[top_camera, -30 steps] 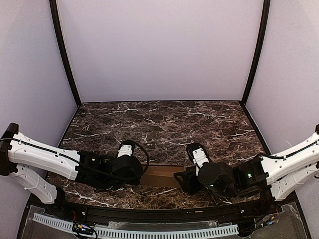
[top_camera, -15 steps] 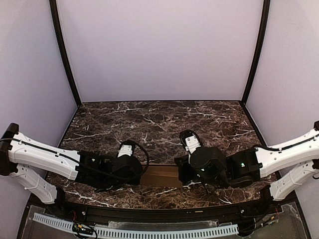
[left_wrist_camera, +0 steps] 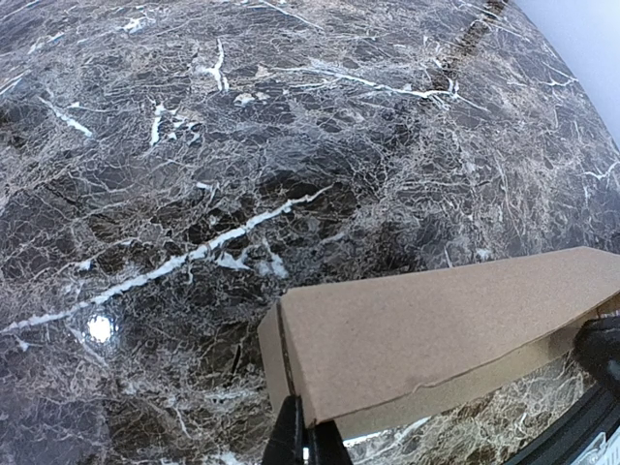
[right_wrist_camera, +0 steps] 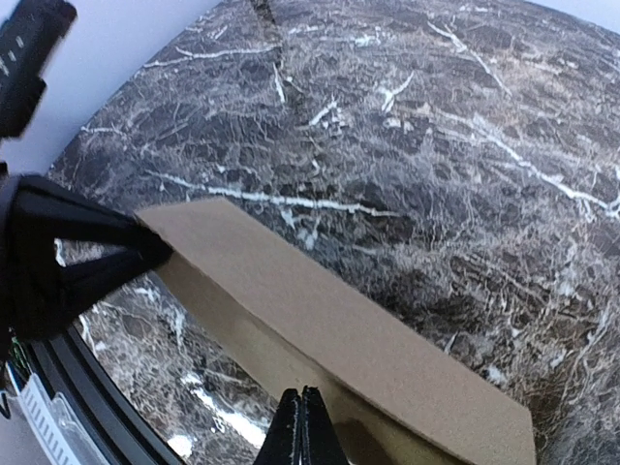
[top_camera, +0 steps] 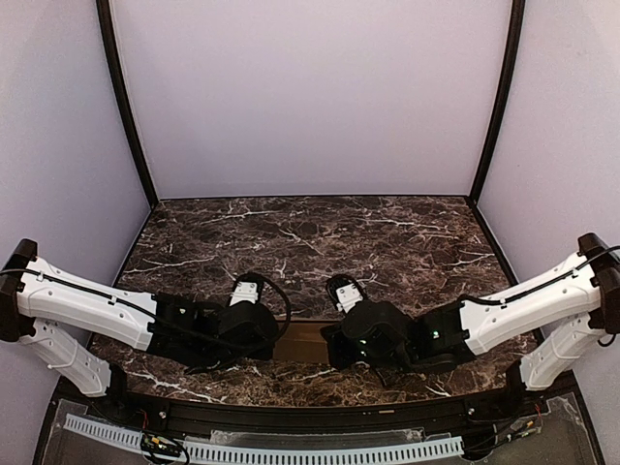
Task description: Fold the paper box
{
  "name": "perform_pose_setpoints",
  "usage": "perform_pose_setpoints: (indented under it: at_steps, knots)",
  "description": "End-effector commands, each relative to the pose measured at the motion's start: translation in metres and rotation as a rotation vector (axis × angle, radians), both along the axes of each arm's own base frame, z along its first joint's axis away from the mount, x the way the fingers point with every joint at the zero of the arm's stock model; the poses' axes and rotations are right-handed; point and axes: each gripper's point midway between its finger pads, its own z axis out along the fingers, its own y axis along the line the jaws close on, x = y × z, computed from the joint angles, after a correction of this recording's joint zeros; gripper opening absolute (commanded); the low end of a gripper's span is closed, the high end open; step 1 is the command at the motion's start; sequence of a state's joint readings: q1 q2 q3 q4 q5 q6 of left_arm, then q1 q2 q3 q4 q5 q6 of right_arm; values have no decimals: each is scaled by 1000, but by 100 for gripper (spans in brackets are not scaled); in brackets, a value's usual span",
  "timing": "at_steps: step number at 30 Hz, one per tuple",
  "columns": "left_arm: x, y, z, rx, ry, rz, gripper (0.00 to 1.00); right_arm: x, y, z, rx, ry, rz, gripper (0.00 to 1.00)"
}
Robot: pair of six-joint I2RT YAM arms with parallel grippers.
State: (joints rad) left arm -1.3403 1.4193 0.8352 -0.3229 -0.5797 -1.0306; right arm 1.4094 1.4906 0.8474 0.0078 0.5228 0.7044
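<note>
Seen from above, a dark marble counter (top_camera: pixel 320 232) with white veins sits inside pale walls. My left arm comes in low from the left edge. The left tool (top_camera: pixel 275 337) is at the left end of the paper box (top_camera: pixel 302 341), a flat tan oblong carton lying near the counter's front edge, between the two arms. In the left wrist view, the fingers (left_wrist_camera: pixel 287 438) are pinched on the carton's near corner. The right tool (top_camera: pixel 334 347) meets the carton's right end. Its wrist view shows the fingers (right_wrist_camera: pixel 291 431) pressed together at the carton's edge. I cannot tell whether cardboard sits between them.
</note>
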Motion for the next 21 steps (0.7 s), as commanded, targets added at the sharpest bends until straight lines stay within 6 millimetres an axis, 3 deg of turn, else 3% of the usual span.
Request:
perform_pose_setpoints:
  at_steps: [1, 6, 9, 13, 21]
  knots:
    - [-21, 13, -33, 96, 115, -37, 1, -21, -7, -40, -9, 98, 16, 0]
    - [-21, 13, -34, 98, 117, -35, 1, -29, -21, -77, -59, 146, -22, 0]
    - [-21, 13, -34, 99, 118, -36, 1, -30, -22, -80, -65, 139, -25, 0]
    - [-21, 13, -33, 99, 117, -35, 1, -28, -14, -47, -10, 92, -2, 0]
    - [-21, 13, -33, 100, 117, -35, 1, -12, -11, 53, 121, -70, -13, 0]
